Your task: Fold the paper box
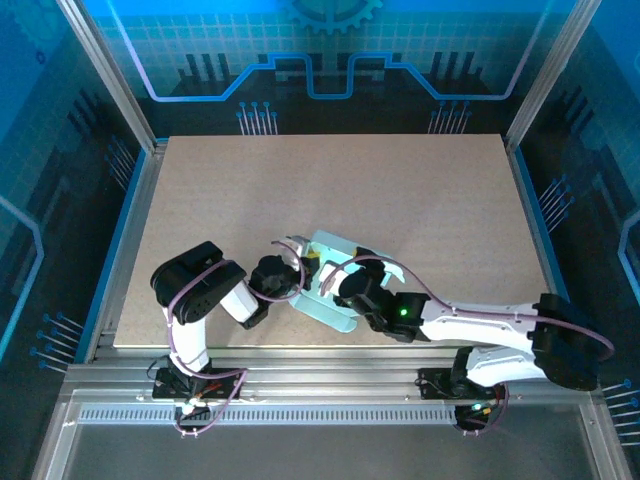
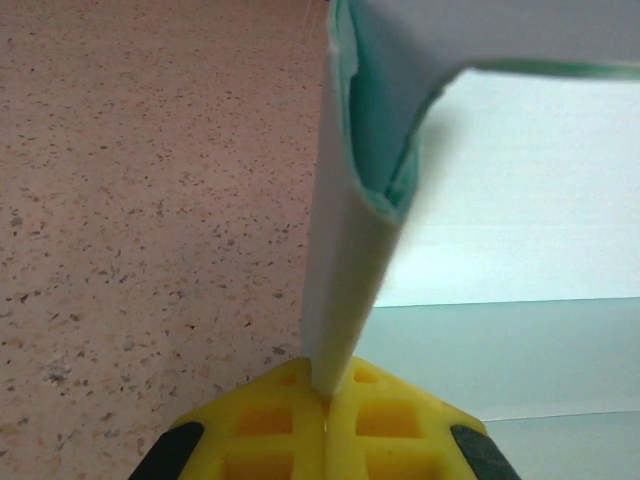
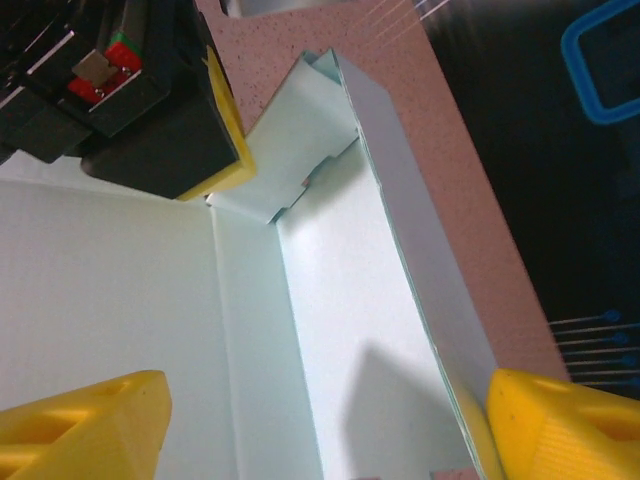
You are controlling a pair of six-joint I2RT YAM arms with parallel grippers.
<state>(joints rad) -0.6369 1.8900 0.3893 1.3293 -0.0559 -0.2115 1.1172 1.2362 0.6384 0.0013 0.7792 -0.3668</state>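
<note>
Yellow-tipped, the left gripper (image 2: 326, 400) is pinched shut on an upright flap of the box (image 1: 330, 247), probably steadying it for the fold. The right gripper (image 3: 320, 430) stands wide open astride a side wall, gripping nothing. The box lies near the table's (image 1: 400, 180) front edge.

paper box (image 2: 520, 220) cropped, seemingly blurred up close

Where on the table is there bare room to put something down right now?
The far half of the table is bare, from the paper box back to the far edge, both corners included. The near middle is crowded: the left claw pinches a box flap, and the right claw stands open over the box.
</note>
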